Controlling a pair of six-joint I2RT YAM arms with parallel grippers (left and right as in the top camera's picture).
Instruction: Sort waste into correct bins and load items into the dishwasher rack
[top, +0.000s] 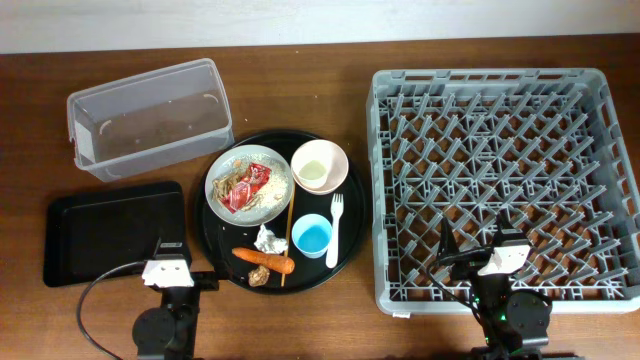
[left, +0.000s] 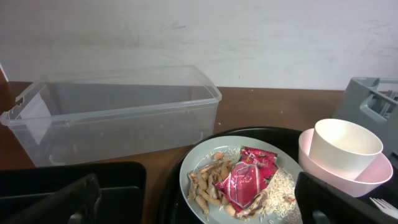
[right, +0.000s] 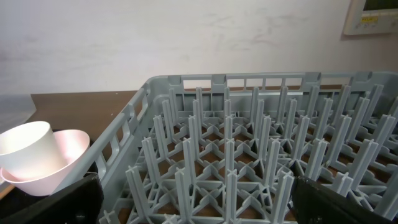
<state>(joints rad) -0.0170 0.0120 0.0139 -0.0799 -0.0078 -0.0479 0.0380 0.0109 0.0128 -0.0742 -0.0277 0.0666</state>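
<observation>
A white plate (top: 250, 182) on a round black tray holds beige noodle-and-rice scraps (left: 208, 183) and a red wrapper (top: 240, 190), which also shows in the left wrist view (left: 249, 180). A small white cup (left: 344, 148) sits in the pale pink bowl (top: 320, 166). A light-blue cup (top: 312, 236), a white fork (top: 336, 228), a tissue (top: 268, 240), a carrot (top: 263, 259) and brown bits (top: 258, 277) lie on the same tray. The clear tub (top: 150, 115) and the flat black tray (top: 110, 230) are at the left. The grey rack (top: 505, 185) is at the right. My left gripper (top: 170, 270) (left: 199, 208) is open and empty, facing the plate. My right gripper (top: 503, 257) (right: 196, 202) is open and empty over the rack's near edge.
The round black tray (top: 345, 255) sits between the flat tray and the rack. A thin wooden stick (top: 290, 235) lies across it. The clear tub holds only small specks. A pale wall stands behind the table. The rack's upright pegs (right: 230, 143) fill the right wrist view.
</observation>
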